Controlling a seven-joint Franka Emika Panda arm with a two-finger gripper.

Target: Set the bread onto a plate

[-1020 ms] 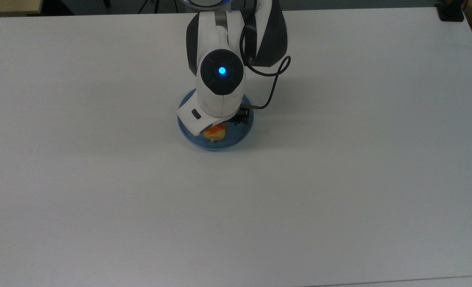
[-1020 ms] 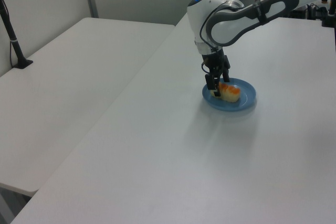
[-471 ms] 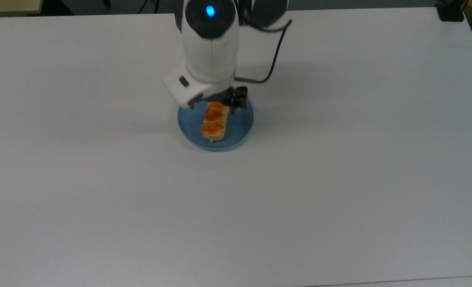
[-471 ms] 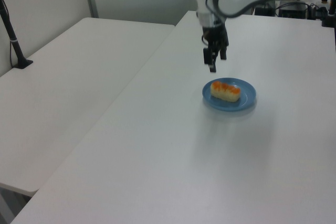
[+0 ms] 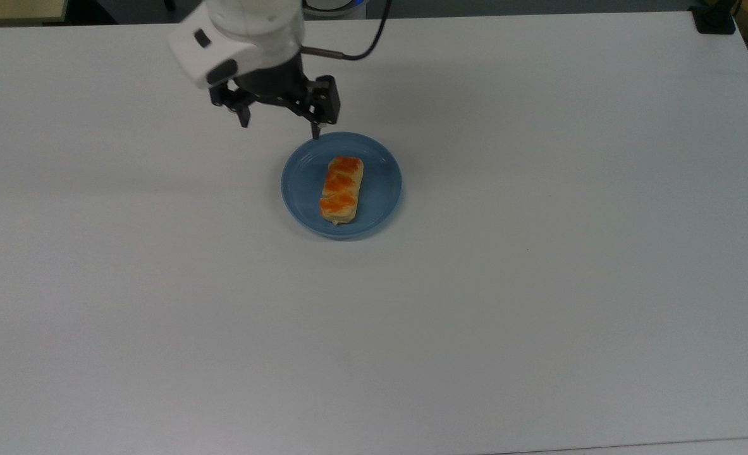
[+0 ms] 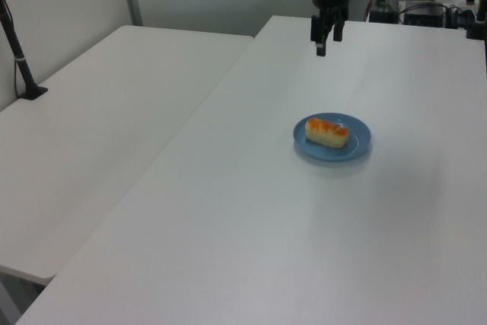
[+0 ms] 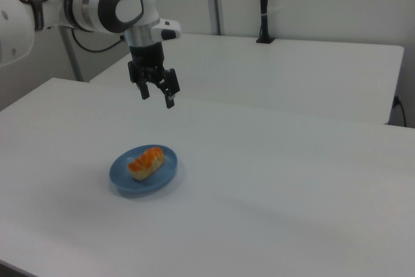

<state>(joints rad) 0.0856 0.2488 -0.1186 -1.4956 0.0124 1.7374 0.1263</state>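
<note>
On the blue plate [image 5: 380,189] lay the bread [image 5: 341,189], its long axis running almost straight up and down the top view, tilted slightly rightward at the top. Above the table [image 5: 538,284], the gripper [image 5: 280,124] hung empty, fingers spread.

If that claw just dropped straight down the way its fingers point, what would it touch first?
Probably the bare white table. The open gripper hangs high and looks offset from the blue plate holding the bread, though depth is hard to judge; it might clip the plate's rim.
</note>
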